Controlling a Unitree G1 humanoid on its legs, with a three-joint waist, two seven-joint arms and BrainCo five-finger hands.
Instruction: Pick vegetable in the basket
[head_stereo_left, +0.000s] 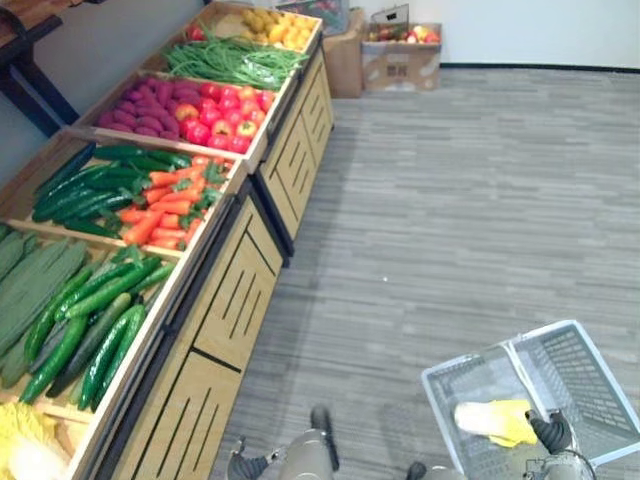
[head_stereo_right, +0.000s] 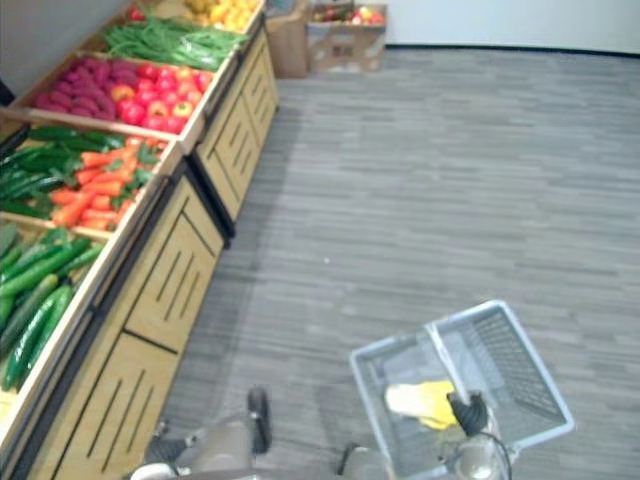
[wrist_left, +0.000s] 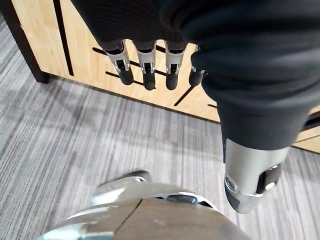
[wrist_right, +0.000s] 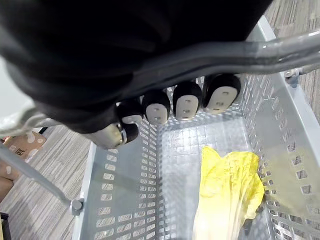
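A grey mesh basket (head_stereo_left: 580, 360) hangs low at my right side over the floor. One yellow-white napa cabbage (wrist_right: 227, 195) lies in its bottom, also seen as the cabbage (head_stereo_left: 495, 420). My right hand (wrist_right: 187, 100) is shut, its fingers curled round the basket's metal handle (wrist_right: 250, 50). My left hand (wrist_left: 145, 55) hangs beside the wooden stand front (wrist_left: 75, 45), fingers straight, holding nothing. The stand's bins at my left hold light green cucumbers (head_stereo_left: 100, 320), carrots (head_stereo_left: 170, 205), dark cucumbers (head_stereo_left: 90, 185) and more yellow cabbage (head_stereo_left: 25, 445).
Farther along the stand lie purple roots (head_stereo_left: 145, 105), red fruit (head_stereo_left: 220, 115), green beans (head_stereo_left: 230, 60) and yellow produce (head_stereo_left: 270, 25). Cardboard boxes (head_stereo_left: 400, 55) stand by the far wall. Grey striped carpet (head_stereo_left: 470, 200) stretches to my right.
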